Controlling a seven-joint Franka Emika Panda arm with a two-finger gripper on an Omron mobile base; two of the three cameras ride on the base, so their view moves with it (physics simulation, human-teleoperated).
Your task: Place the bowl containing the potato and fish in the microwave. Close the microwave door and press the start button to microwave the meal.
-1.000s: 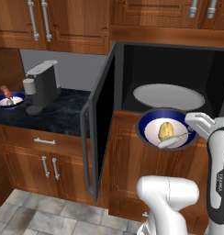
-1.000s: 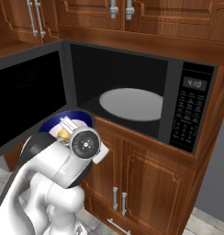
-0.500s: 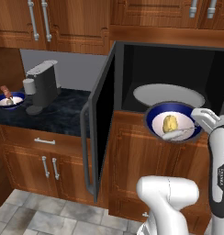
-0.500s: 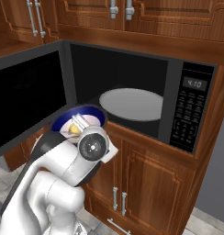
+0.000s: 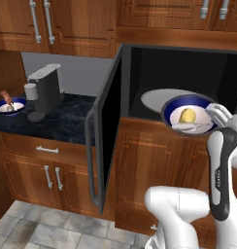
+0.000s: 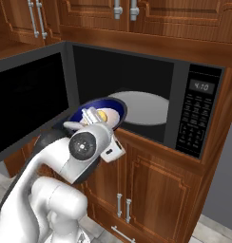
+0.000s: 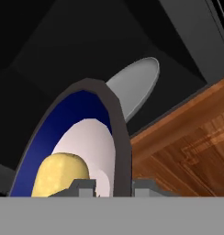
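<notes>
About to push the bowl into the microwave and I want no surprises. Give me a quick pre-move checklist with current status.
1. Fingers clamped on the bowl rim: ok.
2. Potato and fish in bowl: ok.
3. Microwave door swung wide open: ok.
4. Turntable plate bare: ok.
5. Bowl raised above the cavity floor edge: ok, it hangs at the opening.
6. Bowl level: cannot tell.
</notes>
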